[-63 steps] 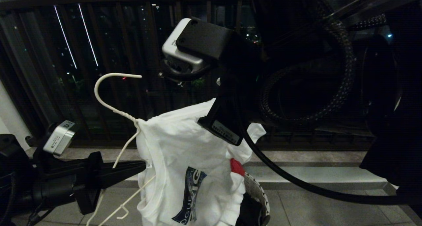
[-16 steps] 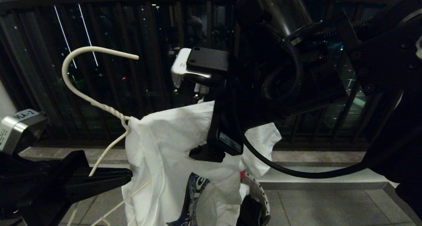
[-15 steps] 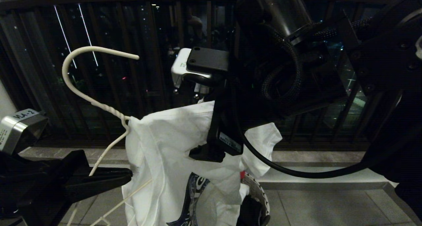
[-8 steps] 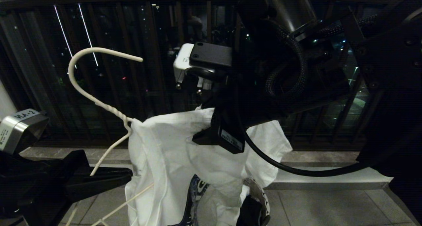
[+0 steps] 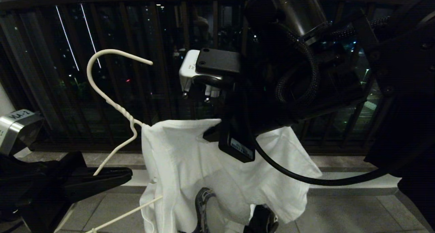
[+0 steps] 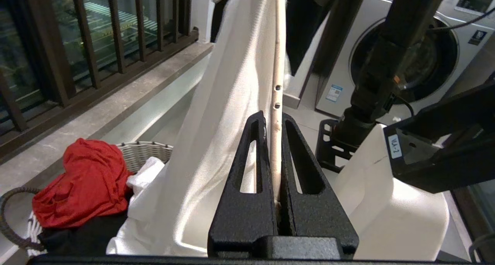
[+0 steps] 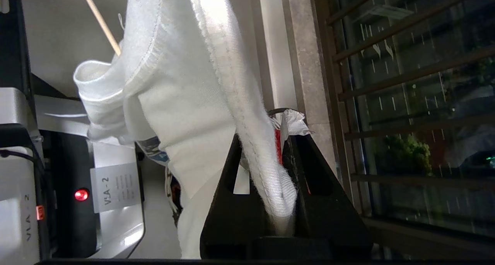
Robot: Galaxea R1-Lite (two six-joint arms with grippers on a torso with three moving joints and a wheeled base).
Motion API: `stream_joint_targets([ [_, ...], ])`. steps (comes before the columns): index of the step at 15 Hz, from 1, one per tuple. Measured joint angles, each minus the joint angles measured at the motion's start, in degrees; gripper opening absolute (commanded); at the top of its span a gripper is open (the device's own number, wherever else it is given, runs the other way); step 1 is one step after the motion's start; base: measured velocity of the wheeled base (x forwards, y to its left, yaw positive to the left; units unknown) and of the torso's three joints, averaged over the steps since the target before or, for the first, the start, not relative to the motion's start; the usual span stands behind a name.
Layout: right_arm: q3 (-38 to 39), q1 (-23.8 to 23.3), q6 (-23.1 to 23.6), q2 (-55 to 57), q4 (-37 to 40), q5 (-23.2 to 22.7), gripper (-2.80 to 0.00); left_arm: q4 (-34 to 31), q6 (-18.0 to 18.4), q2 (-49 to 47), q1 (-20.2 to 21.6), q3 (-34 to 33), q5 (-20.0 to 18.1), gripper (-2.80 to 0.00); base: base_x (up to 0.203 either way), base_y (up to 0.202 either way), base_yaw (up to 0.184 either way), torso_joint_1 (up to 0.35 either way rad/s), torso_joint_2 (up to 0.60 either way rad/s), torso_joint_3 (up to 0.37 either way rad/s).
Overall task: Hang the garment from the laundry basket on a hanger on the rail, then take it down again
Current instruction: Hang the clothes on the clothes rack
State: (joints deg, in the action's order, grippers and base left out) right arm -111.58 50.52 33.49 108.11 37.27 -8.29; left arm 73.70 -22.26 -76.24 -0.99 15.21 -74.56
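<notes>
T-shirt [image 5: 190, 158] hem pinched in right hand [image 7: 267, 149], hanger [image 6: 275, 114] clamped left.

Laundry basket [image 5: 268, 219] mostly hidden behind the garment [image 5: 190, 161], chest print cut off.

The right pincer [image 7: 267, 149] has its two black fingers [image 7: 232, 187] closed on a thick hemmed edge of the white T-shirt [image 7: 181, 102], and the fold of cloth bulges between them down to their base. From the pincer the shirt runs away in a broad bunched sweep, with a rolled seam to one side. A thin pale rod of the hanger [image 7: 100, 21] slants out from behind the cloth. Beyond the fingertips, partly hidden by the shirt, shows a bit of red cloth [image 7: 277, 143] and a dark loop of the laundry basket [image 7: 282, 111]. Beside the pincer stand a stone sill [image 7: 305, 64] and dark window bars [image 7: 386, 48].
</notes>
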Motion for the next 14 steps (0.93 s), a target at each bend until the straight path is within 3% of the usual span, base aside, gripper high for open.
stream_joint_targets([
  [7, 2.41, -0.03, -0.09, -1.47, 0.02, 0.03, -2.8, 0.24, 0.24, -0.79, 0.62, 0.27, 0.35, 0.0, 0.0, 0.0, 0.0, 0.0, 0.0, 0.0],
  [10, 4.26, -1.11, -0.09, -3.37, 0.06, 0.39, -2.8, 0.27, 0.21, -1.38, 5.45, 2.87, 1.04, 0.0, 0.0, 0.0, 0.0, 0.0, 0.0, 0.0],
  [14, 6.87, -1.49, -0.06, -6.16, 2.23, 2.48, -2.8, 0.25, 0.16, -1.6, 9.12, 6.27, 8.58, 0.0, 0.0, 0.0, 0.0, 0.0, 0.0, 0.0],
])
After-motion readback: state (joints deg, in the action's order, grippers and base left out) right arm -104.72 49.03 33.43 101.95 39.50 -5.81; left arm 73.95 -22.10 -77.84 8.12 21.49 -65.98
